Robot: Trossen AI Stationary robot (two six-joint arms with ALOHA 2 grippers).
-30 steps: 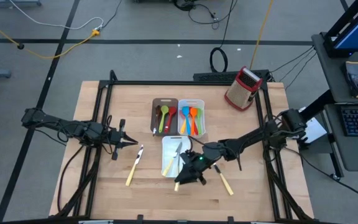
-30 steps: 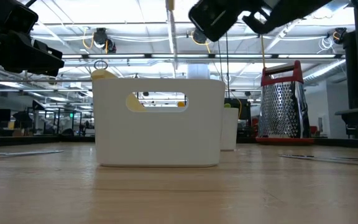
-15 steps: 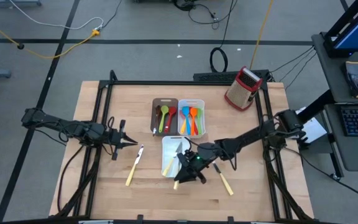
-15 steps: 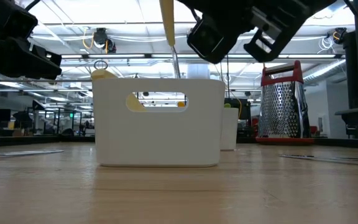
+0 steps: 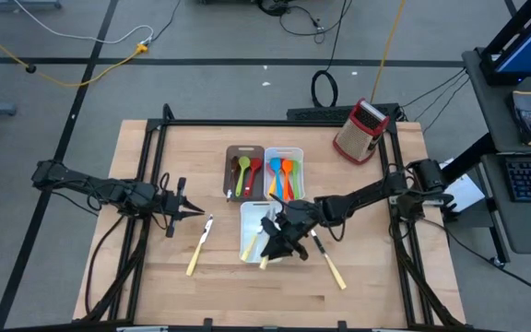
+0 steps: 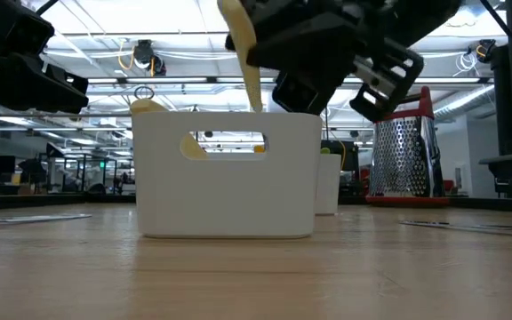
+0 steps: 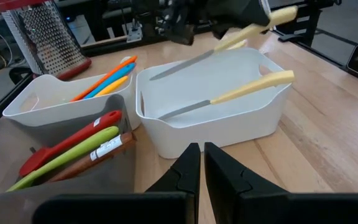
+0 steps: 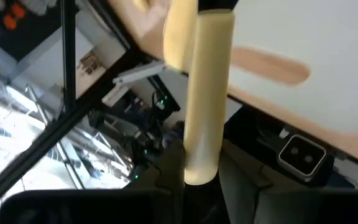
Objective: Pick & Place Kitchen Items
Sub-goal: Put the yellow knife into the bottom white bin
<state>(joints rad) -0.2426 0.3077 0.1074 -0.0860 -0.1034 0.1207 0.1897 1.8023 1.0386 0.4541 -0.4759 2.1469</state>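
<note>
Wooden counter point(image 5: 155, 277): a pale, smooth-grained top framed by dark metal rails.
White tray point(image 5: 253, 232): a smooth rectangular plastic bin with rounded corners and a slot handle in its near wall, set near the middle of the counter. One knife point(image 7: 229, 96) with a cream handle and a slim metal blade is seen lying inside it.
Right gripper point(image 5: 279, 242): dark and angular, poised above the right near part of the white tray. It is clamped on a held knife point(image 7: 229, 45), whose rounded cream handle sticks out past the tray's near edge while the thin metal blade slants down toward the inside of the tray.
Left gripper point(image 5: 192, 210): raised over the left part of the counter, well apart from the trays, its two dark pointed fingers drawn together with nothing between them.
Loose knives: one knife on the left point(image 5: 198, 245) lies flat on the counter near the left gripper; another knife on the right point(image 5: 332, 266) lies just right of the white tray.
Far white tray point(image 5: 284, 173): orange and blue spoons are laid in it lengthwise.
Dark-brown tray point(image 5: 244, 171): it touches the far white tray on its left side and holds red, green and brown utensils.
Box grater point(image 5: 360, 130): perforated metal with a red handle and base, standing upright at the far right corner.
</note>
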